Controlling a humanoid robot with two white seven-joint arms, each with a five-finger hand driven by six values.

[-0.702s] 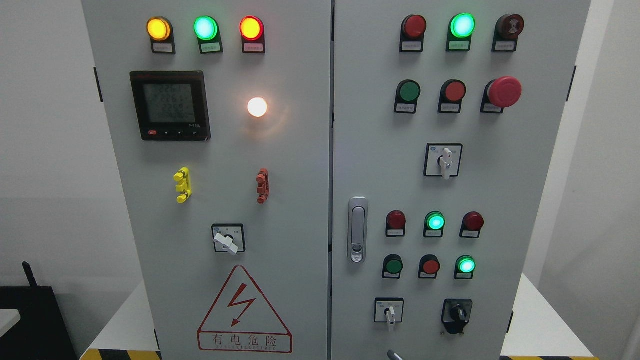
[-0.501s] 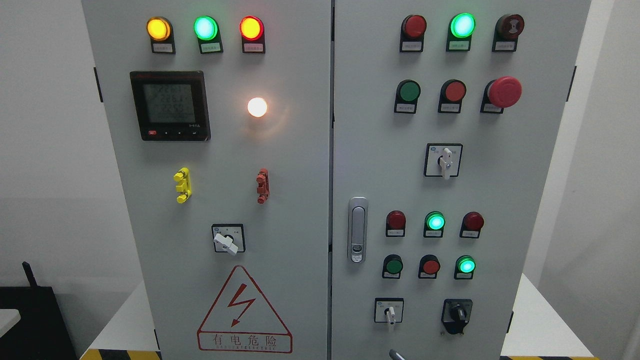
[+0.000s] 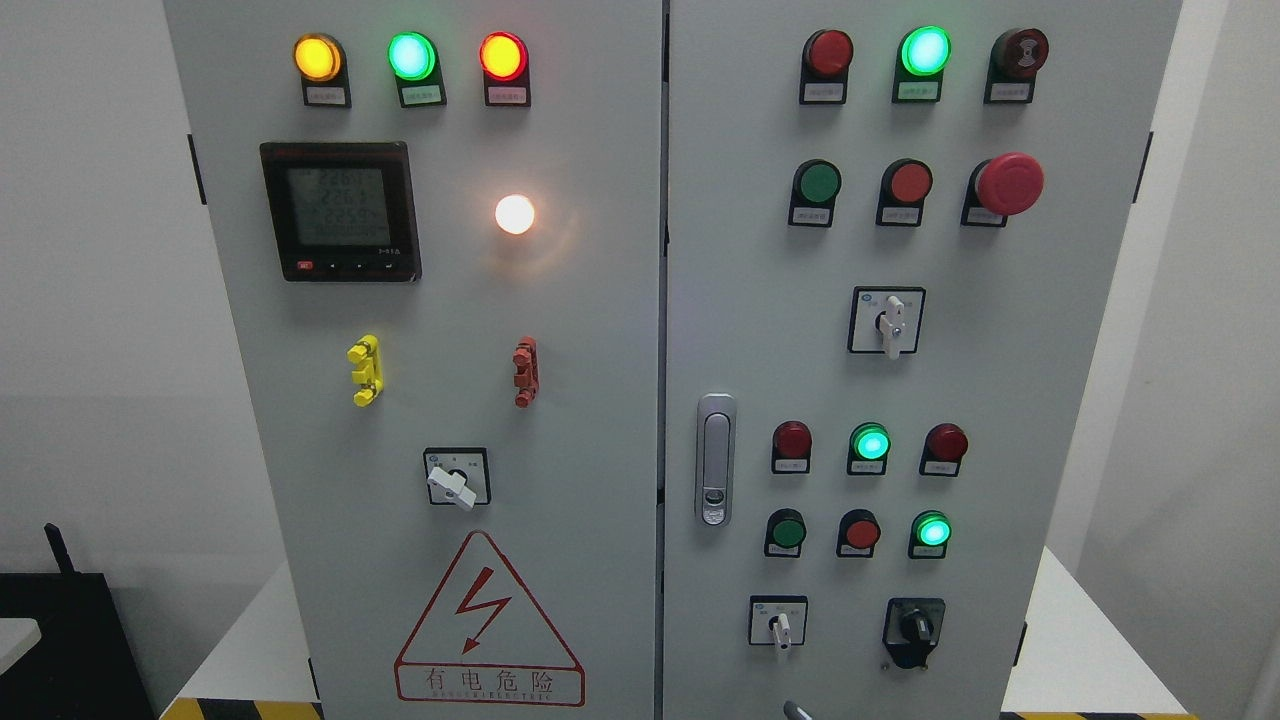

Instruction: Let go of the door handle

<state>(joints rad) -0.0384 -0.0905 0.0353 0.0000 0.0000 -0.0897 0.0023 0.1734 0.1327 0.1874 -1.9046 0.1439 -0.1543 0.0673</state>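
A small dark rounded tip (image 3: 792, 711) pokes up at the bottom edge, just right of the seam between the doors; it may belong to a robot hand, but which arm it belongs to, and whether any fingers are spread or curled, cannot be told. Nothing touches the oblong silver metal door handle (image 3: 715, 459), which lies flush and upright on the right grey steel cabinet door (image 3: 1060, 400), hard against that door's left edge and just beside the dark vertical seam (image 3: 663, 300). The panel around the handle is bare on its left and below it; to its right sit two rows of round red and green indicator lamps (image 3: 868, 443). Under them are a white-lever selector switch (image 3: 779, 623) and a black rotary knob (image 3: 914, 630), both close to the bottom edge.

The left grey cabinet door (image 3: 600, 400) carries a red triangular lightning warning sign (image 3: 488, 625) low down and a black digital meter (image 3: 340, 210) higher up. Both doors look closed, edges lined up. A white platform (image 3: 1080, 650) shows beyond the cabinet's right side, pale wall on both flanks.
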